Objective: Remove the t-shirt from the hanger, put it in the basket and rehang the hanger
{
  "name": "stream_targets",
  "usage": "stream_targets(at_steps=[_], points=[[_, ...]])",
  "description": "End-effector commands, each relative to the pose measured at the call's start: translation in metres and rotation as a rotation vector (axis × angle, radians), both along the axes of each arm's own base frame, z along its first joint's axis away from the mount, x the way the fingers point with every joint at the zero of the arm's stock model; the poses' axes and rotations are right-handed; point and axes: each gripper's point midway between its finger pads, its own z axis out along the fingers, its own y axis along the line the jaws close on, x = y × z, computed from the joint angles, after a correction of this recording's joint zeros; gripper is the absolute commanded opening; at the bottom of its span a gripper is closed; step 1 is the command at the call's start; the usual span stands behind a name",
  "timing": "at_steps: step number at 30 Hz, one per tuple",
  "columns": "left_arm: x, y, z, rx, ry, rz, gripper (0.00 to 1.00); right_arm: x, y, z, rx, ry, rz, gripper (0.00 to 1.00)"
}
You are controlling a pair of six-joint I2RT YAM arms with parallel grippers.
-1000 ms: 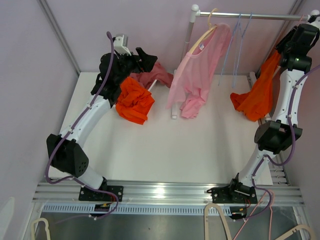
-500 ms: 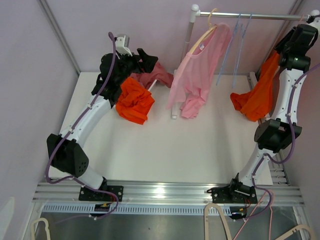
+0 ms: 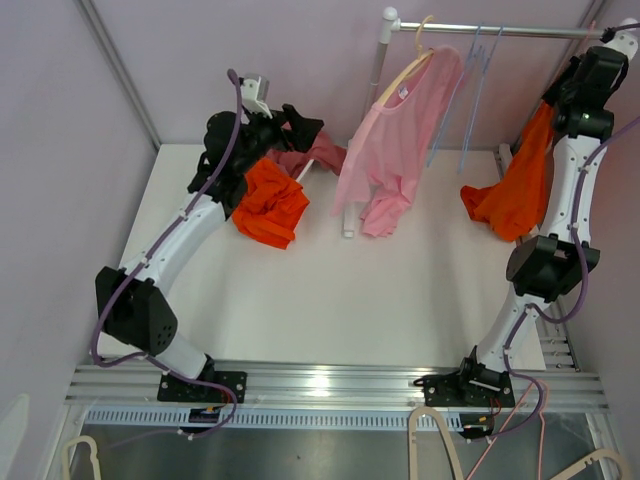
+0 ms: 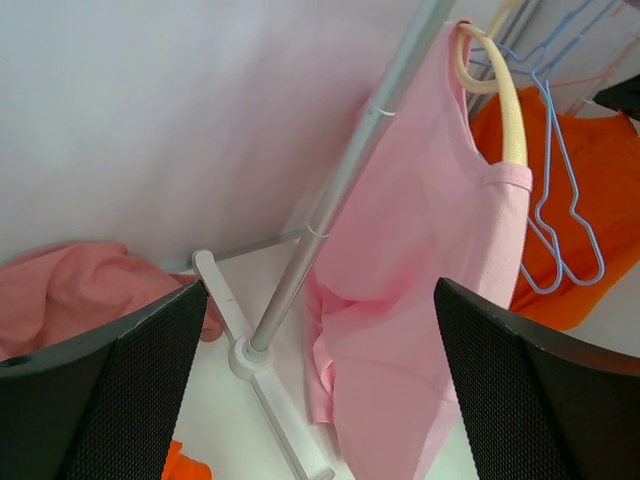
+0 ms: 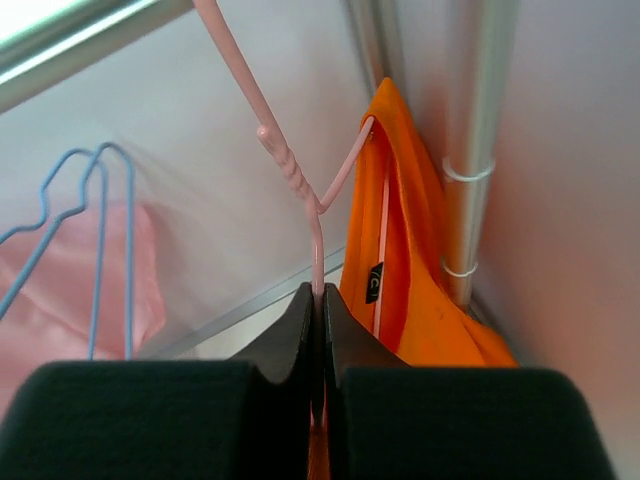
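Note:
My right gripper [image 3: 598, 58] is high at the rail's right end, shut on the thin pink hanger [image 5: 300, 190] just below its twisted neck. The orange t-shirt [image 3: 515, 185] hangs from that hanger; it shows beside the jaws in the right wrist view [image 5: 405, 250]. My left gripper [image 3: 303, 126] is open and empty, left of the rack's post [image 4: 330, 210], facing a pink t-shirt [image 4: 420, 250] on a cream hanger [image 4: 503, 95]. That pink t-shirt [image 3: 395, 145] hangs at the rail's left end.
An orange garment [image 3: 268, 200] and a reddish-pink one [image 3: 315, 150] lie piled on the table under my left arm. Two empty blue wire hangers [image 3: 475, 90] hang on the rail [image 3: 500, 31]. The rack's foot [image 4: 265, 400] rests on the table. Spare hangers [image 3: 435, 440] lie below the near edge.
My left gripper has moved right toward the rack post. My right gripper has moved slightly left with the hanger and orange t-shirt; the blue hangers swing.

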Motion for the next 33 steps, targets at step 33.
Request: stream_targets(at_steps=[33], points=[[-0.234, -0.189, 0.009, 0.032, -0.47, -0.459, 1.0, -0.184, 0.141, 0.091, 0.04, -0.202, 0.298, 0.0]])
